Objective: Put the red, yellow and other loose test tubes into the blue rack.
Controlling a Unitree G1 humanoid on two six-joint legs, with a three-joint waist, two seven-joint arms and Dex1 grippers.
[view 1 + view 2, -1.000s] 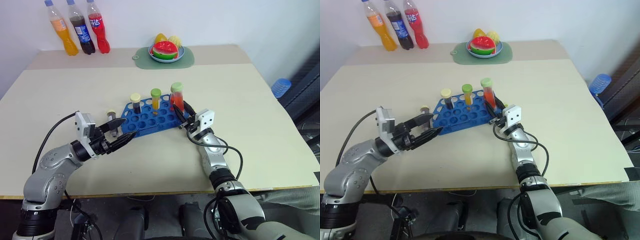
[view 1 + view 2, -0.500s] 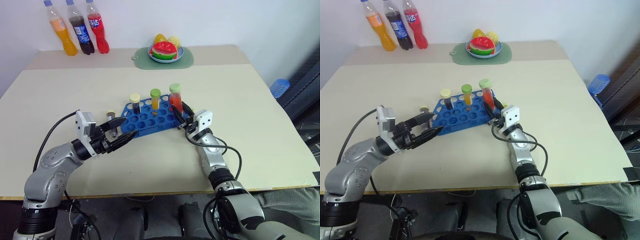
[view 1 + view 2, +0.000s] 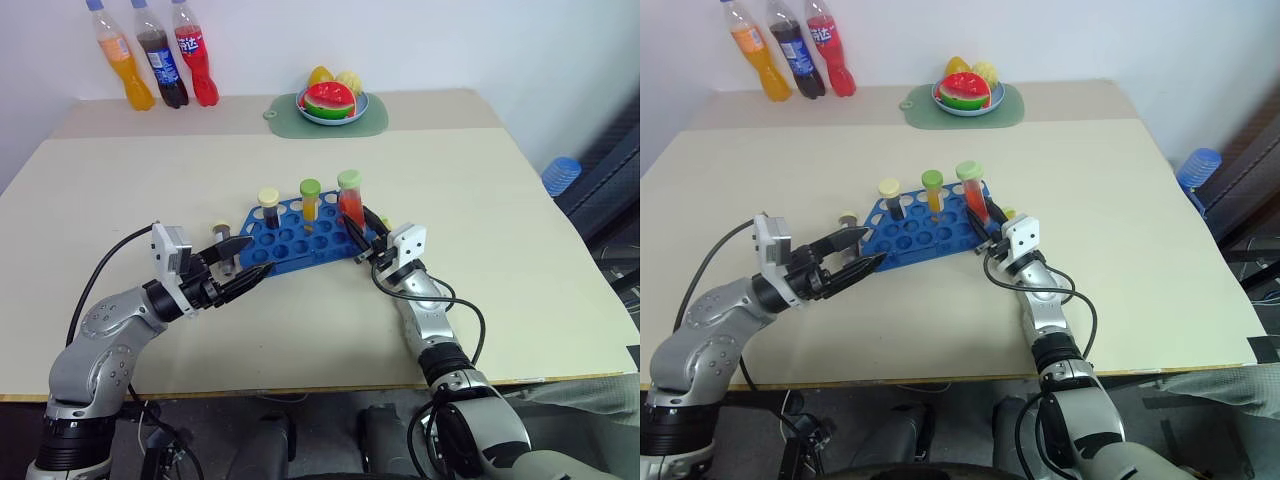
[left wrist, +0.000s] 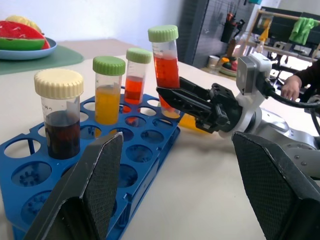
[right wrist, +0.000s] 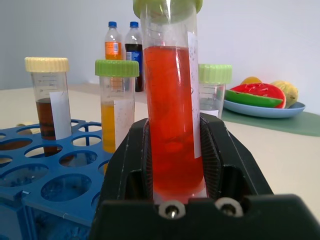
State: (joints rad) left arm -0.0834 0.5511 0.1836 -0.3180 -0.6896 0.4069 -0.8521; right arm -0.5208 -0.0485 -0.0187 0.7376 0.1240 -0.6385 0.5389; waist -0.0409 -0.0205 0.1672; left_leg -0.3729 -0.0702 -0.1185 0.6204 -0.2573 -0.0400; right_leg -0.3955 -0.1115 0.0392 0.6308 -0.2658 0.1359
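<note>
I'm looking down on a pale beige table (image 3: 500,260) set against a white wall; a lighter strip runs along its far edge. On that strip, well beyond the blue rack (image 3: 300,240), stand three soda bottles (image 3: 160,65) and a green mat (image 3: 375,118) carrying a plate of fruit (image 3: 333,102). The rack lies near the table's middle. The dark tube with the cream cap (image 3: 269,208) and the yellow tube (image 3: 311,200) stand upright in its second row from the far side. My right gripper (image 3: 362,235) is pinching the red tube (image 3: 350,198) low on its body, holding it upright at the rack's right end. My left gripper (image 3: 245,258) has its fingers spread, at the rack's left end with nothing between them. Against a second ago, the red tube and right gripper sit slightly further over the rack; the left gripper has kept its place.
</note>
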